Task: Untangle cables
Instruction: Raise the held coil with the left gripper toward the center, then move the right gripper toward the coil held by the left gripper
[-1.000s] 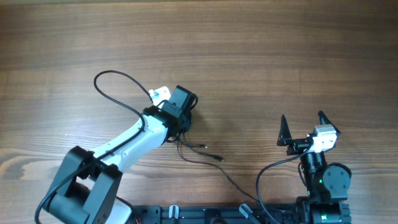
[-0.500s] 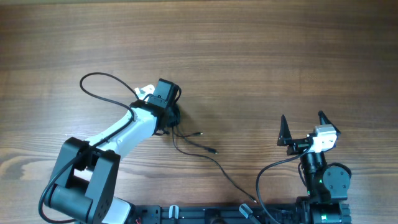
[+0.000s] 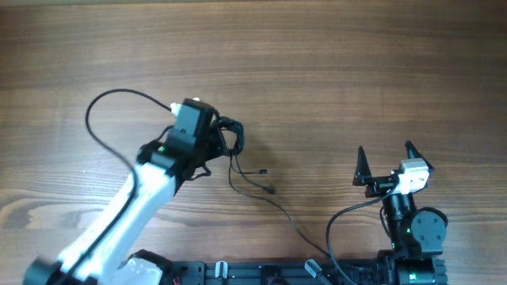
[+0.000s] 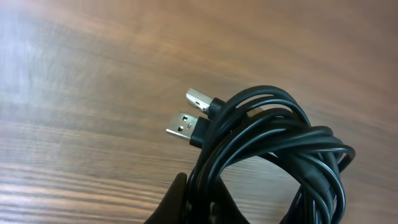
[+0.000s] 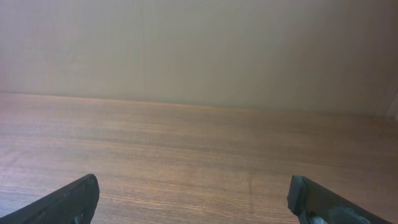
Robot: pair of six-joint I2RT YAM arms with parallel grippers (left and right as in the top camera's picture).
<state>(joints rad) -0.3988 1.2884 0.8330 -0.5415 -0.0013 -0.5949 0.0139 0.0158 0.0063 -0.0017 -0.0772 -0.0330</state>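
The cables are a coil of thin black cords with two silver USB plugs sticking out to the left. My left gripper is shut on the coil's lower left side, and strands run between its dark fingers. From overhead, the left gripper holds the coil left of the table's middle. Loose thin ends with small plugs trail below it toward the front edge. My right gripper stands open at the front right with nothing between its fingers.
A thicker black cable from the left arm loops out to the left of the wrist. Another arm cable curves beside the right arm's base. One thin strand runs along the wooden table to the front rail.
My left gripper has shut on the coil and moved up and a little away from the front edge. The loose ends lie about where they were. The right arm has not moved.
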